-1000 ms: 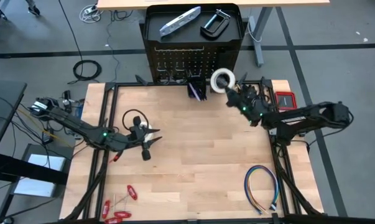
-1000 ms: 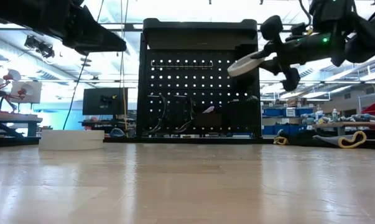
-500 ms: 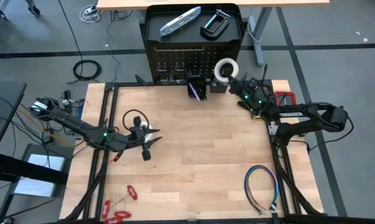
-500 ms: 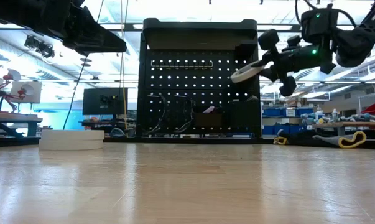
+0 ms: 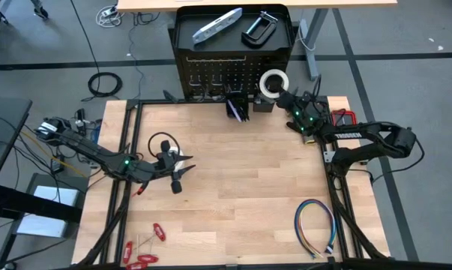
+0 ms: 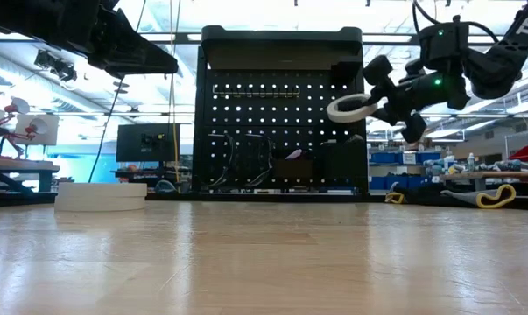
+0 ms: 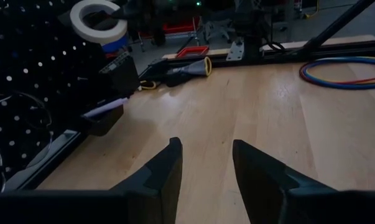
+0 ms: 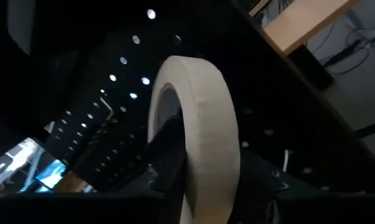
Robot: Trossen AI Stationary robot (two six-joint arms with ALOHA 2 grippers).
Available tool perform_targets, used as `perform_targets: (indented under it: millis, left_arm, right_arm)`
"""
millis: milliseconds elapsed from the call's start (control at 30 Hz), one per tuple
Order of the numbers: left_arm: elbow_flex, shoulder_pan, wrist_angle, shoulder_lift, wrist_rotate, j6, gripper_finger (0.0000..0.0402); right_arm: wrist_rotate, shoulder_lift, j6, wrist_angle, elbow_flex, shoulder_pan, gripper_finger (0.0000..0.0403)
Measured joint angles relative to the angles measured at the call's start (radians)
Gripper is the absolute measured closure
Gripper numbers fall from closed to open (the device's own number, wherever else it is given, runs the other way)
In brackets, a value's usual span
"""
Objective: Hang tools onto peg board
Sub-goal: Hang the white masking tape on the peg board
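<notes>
The black peg board (image 5: 233,71) stands upright at the table's far edge. A silver bar tool (image 5: 217,25) and a black C-clamp (image 5: 258,28) lie on its top tray. My right gripper (image 5: 285,96) is at the board's right part, shut on a white tape roll (image 5: 273,82), which hangs in front of the holes (image 6: 351,107). My left gripper (image 5: 182,171) hovers open over the table's left half, with nothing between its fingers (image 7: 206,162). Its own black cable arches over it. Red-handled tools (image 5: 143,251) lie at the near left corner. My right gripper has the tape roll's wall (image 8: 206,155) between its fingers, one finger (image 8: 168,146) in the hole and the other outside. The fingers come about level, slanting from the table's right. The roll is clear of the table, close to the board; whether it touches a hook I cannot tell.
A multicoloured wire loop (image 5: 315,225) lies at the near right and a small red case (image 5: 344,120) at the far right edge. Another white roll (image 6: 100,195) lies flat on the table's left. Two black bins (image 5: 244,106) sit at the board's foot. The middle of the table is bare wood.
My right gripper has carried the tape roll toward the far edge, up to the peg board's face. The roll was tilted and now hangs nearly level and a little lower.
</notes>
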Motion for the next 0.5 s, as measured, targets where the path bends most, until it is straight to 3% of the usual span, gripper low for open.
perform_targets:
  millis: [200, 500]
  left_arm:
    - [0.0, 0.0, -0.001, 0.0, 0.0, 0.0, 0.0254]
    - [0.0, 0.0, -0.001, 0.0, 0.0, 0.0, 0.0254]
  right_arm:
    - [0.006, 0.0, -0.004, -0.064, 0.001, -0.011, 0.0271]
    - [0.051, 0.0, -0.042, -0.102, -0.002, -0.014, 0.0225]
